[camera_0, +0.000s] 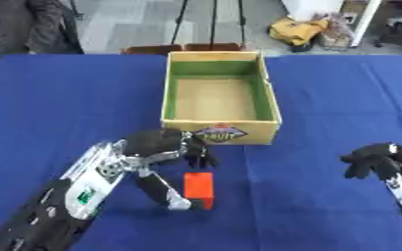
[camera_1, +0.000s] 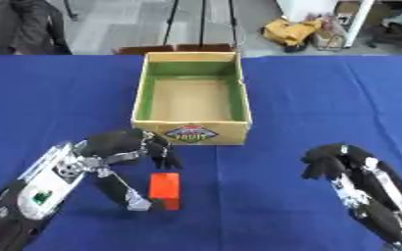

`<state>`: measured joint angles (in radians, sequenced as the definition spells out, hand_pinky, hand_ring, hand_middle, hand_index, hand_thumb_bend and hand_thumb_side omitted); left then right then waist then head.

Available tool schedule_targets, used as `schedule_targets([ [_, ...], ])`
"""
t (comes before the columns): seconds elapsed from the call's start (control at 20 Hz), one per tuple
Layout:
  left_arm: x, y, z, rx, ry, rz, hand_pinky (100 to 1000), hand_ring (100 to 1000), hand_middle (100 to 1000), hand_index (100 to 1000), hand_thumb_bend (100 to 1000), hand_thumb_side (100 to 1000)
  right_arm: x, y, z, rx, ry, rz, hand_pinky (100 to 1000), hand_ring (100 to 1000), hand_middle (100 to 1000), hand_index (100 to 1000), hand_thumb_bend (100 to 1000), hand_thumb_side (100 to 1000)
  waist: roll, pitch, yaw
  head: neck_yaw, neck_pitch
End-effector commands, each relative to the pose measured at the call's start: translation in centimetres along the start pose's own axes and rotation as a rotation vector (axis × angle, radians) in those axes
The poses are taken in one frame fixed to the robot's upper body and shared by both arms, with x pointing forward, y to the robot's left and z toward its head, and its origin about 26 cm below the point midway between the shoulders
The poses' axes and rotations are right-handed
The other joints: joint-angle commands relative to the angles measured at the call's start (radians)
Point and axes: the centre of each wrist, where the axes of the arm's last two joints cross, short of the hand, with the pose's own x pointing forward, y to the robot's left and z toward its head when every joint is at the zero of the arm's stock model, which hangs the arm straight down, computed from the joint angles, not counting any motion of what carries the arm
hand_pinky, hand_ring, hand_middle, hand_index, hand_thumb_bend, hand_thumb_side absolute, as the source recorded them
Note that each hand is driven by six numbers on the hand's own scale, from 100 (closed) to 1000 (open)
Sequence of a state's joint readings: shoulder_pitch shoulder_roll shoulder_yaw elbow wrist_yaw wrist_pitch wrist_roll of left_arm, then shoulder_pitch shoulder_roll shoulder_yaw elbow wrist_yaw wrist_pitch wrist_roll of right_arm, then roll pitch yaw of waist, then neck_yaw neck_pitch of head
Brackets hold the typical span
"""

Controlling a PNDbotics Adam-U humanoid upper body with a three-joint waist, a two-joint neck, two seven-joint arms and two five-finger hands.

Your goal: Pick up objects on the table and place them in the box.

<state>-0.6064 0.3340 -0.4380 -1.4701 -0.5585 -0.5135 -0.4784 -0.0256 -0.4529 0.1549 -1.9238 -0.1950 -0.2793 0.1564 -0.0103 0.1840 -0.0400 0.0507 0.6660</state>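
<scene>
A small upright red block (camera_0: 199,188) stands on the blue table (camera_0: 324,98), a short way in front of the box. The open cardboard box (camera_0: 221,126) has green inner walls, a brown floor and nothing inside. My left hand (camera_0: 157,144) hovers over the block. Its fingers (camera_0: 201,156) hang down just behind the block's top, and its thumb (camera_0: 172,196) reaches in from the left, its tip in front of the block's lower near face. The block is not clasped. My right hand (camera_1: 329,162) is raised above the table at the right, fingers loosely bent, holding nothing.
The blue cloth covers the whole table. Beyond the far edge are a dark-clothed person at the upper left, a brown stool top (camera_0: 183,48) and yellow bags (camera_0: 297,30) on the floor.
</scene>
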Motion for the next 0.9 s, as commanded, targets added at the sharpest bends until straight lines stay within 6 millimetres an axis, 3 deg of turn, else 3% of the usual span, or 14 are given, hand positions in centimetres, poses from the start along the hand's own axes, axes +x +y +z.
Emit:
schedule_targets([
  [0.05, 0.5, 0.7, -0.3, 0.01, -0.028, -0.042, 523, 510, 542, 774, 519, 361, 0.6, -0.4, -0.2, 0.015, -0.014, 0.024, 762, 526, 414, 696, 100, 585, -0.001, -0.013, 0.0, 0.002, -0.001],
  [0.25, 0.5, 0.5, -0.3, 0.03, -0.034, -0.06, 522, 502, 538, 776, 542, 316, 0.6, -0.4, -0.2, 0.015, -0.014, 0.024, 762, 526, 414, 696, 100, 584, -0.001, -0.013, -0.001, 0.002, 0.0],
  [0.9, -0.1, -0.6, -0.5, 0.09, -0.011, -0.088, 503, 448, 513, 761, 520, 311, 0.6, -0.4, -0.2, 0.016, -0.014, 0.025, 762, 526, 413, 696, 100, 585, 0.002, -0.012, -0.004, -0.002, 0.002],
])
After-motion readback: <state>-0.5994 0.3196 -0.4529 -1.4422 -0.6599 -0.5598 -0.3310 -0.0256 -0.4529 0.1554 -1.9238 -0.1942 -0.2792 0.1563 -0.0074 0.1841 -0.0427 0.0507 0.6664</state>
